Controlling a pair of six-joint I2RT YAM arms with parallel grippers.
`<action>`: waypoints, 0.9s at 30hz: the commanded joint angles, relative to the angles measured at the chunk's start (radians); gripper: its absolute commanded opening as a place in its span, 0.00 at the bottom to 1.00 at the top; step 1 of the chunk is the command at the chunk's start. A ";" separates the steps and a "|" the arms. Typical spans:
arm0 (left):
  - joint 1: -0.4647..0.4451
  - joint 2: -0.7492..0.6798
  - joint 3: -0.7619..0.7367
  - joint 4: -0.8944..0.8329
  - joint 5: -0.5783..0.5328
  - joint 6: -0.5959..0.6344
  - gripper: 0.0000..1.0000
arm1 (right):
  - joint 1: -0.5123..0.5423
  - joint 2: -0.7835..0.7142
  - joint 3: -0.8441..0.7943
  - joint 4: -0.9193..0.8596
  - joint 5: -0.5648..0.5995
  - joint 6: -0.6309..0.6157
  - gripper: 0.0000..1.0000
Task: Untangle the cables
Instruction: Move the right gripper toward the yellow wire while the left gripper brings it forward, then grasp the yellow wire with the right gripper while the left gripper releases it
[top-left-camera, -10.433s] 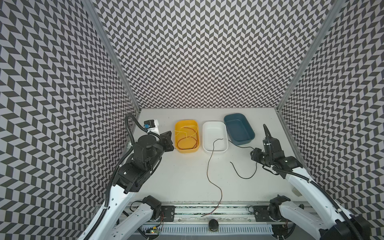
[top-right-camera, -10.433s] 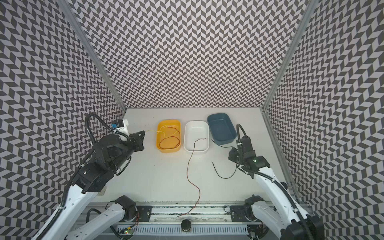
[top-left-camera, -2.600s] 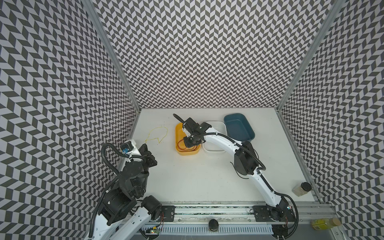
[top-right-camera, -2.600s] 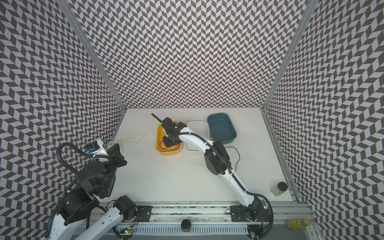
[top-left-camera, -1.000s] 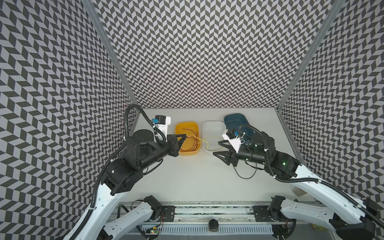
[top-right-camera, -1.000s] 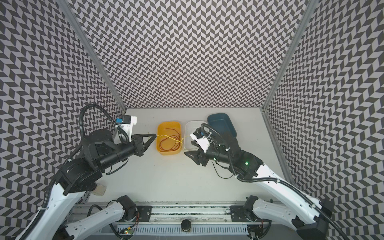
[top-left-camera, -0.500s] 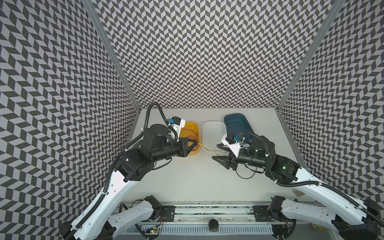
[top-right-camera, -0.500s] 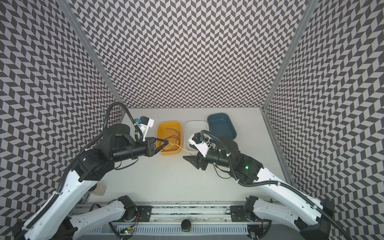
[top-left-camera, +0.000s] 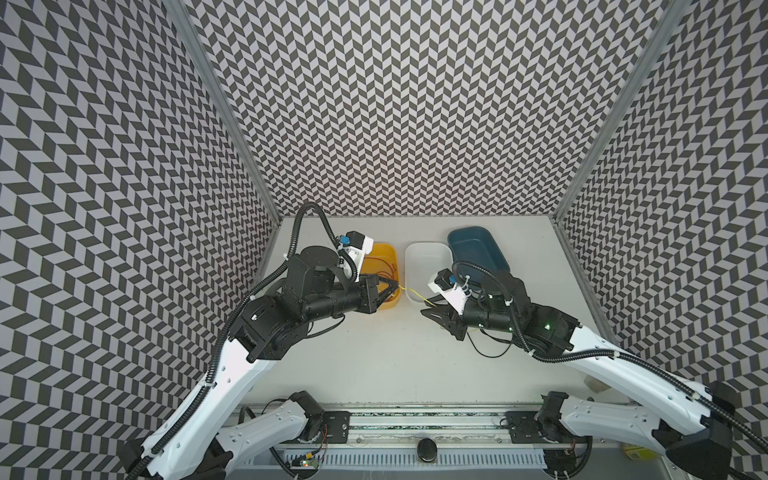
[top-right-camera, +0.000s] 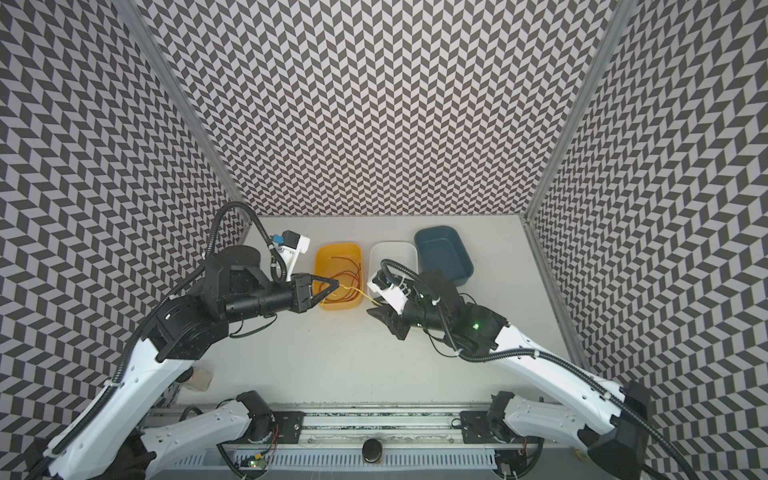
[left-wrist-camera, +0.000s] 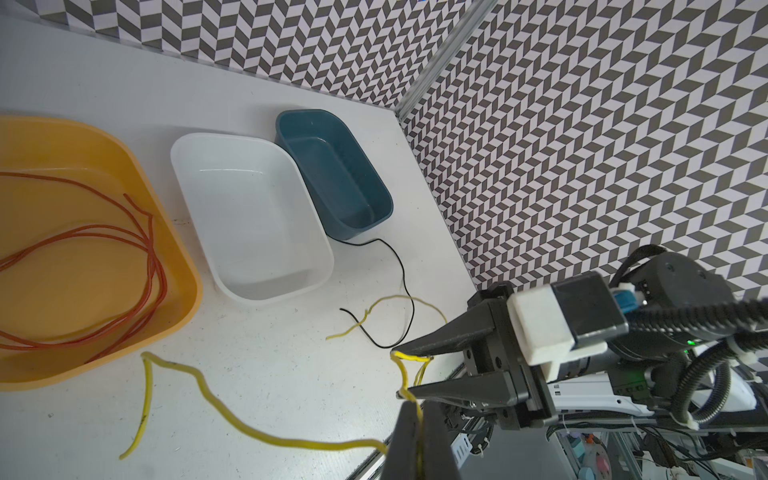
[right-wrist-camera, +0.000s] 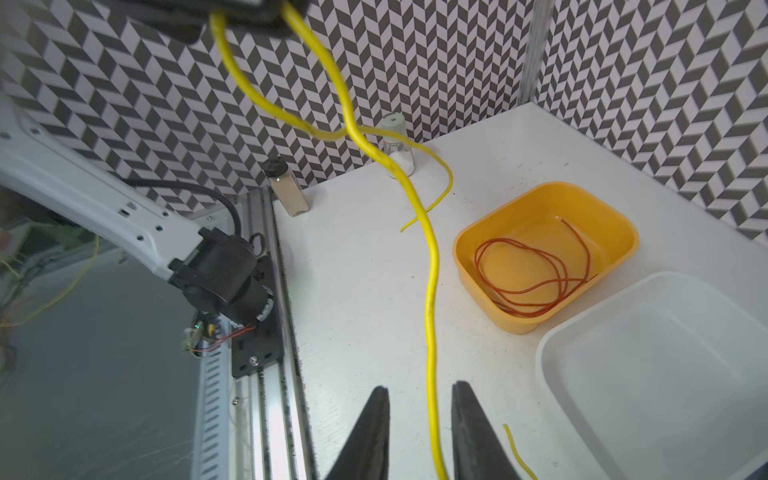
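Holding yellow cable (right-wrist-camera: 432, 291) over worktop centre: L gripper (top-right-camera: 337, 285) clenched on it, R gripper (right-wrist-camera: 419, 395) jaws apart round it, not yet pinching. Risk of dragging crossed black cable (left-wrist-camera: 402, 266), nr right edge, w/ any pull; re-tangle.

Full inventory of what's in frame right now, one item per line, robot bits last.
yellow cable: 1 as far as I can tell, yellow, lifted between the grippers, one end on the table
red cable: 1 it seems, red, coiled in the yellow tub
black cable: 1, black, on the table by the blue tub
yellow tub: 1, back row, left
white tub: 1, middle, empty
blue tub: 1, right
jars: 2, clear, front-left table corner
table: 1, white
left gripper: black, shut on the yellow cable
right gripper: black, open, cable between its jaws
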 joint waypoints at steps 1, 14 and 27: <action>-0.004 -0.016 0.020 -0.019 -0.021 0.029 0.00 | 0.007 -0.017 0.018 0.023 0.038 -0.017 0.07; -0.003 0.008 -0.003 0.010 -0.025 0.103 0.37 | 0.004 -0.109 0.071 0.049 0.257 0.053 0.00; 0.088 -0.008 0.086 -0.017 -0.258 0.224 0.75 | -0.075 -0.144 0.238 -0.271 0.618 0.104 0.00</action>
